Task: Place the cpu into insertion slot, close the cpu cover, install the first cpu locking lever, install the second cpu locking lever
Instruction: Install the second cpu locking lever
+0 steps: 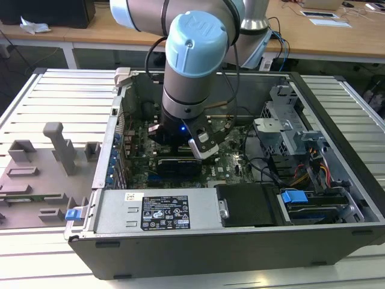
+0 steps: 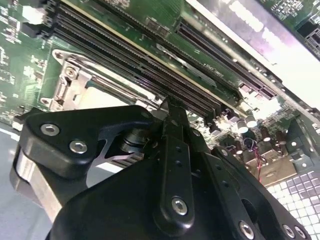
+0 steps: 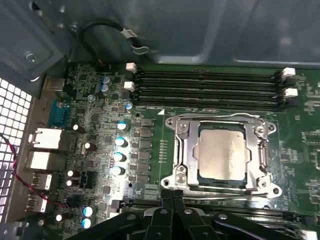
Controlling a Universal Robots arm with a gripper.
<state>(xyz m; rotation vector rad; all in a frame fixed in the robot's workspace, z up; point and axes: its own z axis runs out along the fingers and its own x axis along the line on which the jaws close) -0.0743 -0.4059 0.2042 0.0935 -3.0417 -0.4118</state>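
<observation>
Inside the insertion slot [image 3: 222,157] the cpu [image 3: 223,155] sits w/ cpu cover [image 3: 182,150] down around it; levers' state unclear; gripper [image 3: 172,200] fingers pressed together, empty, just beside the socket.

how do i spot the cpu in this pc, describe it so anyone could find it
In the first wrist view, find the green motherboard and its four long black memory slots. Just beside them sits a silvery metal frame, the cpu cover. The cpu is the flat dull-grey square in its window, the only plain metal plate there.
</observation>
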